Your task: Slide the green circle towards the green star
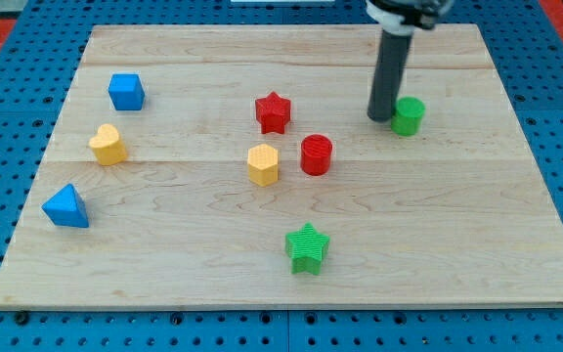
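**Tip at green circle, push toward star not yet made**

No gripper is fitted, so no open or closed state can be told; the arm ends in a straight dark rod. My tip (378,118) is set down on the desk (457,244) at the view's upper right, just beside the green circle (408,115) on its left side, touching or very nearly so; contact cannot be confirmed.

The green circle is seen well apart from the green star (307,248), which lies toward the view's bottom, lower and to the left. The task is judged barely begun: the whole distance is left to cover. With the tip on the circle's left, a push from here would be judged to send it rightward, away from the star; the tip would likely need to be brought round to the circle's upper right side first.

Between and around the path, a red cylinder (316,154), a yellow hexagonal block (263,164) and a red star (273,112) are clustered near the centre. Farther left, a blue cube (125,92), a yellow block of rounded, heart-like shape (108,144) and a blue triangular block (65,206) are noted.

Blocks appear as ridged, matte plastic, layered on their faces. The desk is pale wooden planking with visible grain, smooth, laid on a blue pegboard (8,323).
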Available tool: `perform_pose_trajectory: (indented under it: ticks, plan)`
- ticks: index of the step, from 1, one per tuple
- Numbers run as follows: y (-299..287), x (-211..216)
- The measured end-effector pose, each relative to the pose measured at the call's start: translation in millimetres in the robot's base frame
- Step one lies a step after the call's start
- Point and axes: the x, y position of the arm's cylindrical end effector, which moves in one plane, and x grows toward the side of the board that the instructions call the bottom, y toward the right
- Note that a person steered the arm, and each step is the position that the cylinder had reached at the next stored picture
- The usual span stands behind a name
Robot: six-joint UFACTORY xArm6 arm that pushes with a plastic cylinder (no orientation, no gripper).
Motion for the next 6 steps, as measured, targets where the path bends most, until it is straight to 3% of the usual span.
perform_pose_trajectory:
  ticks: [1, 2, 3, 4, 5, 6]
  plan:
    - [10, -49]
    - [68, -6]
    - [67, 65]
    - [37, 100]
    - [37, 57]
    - [-18, 78]
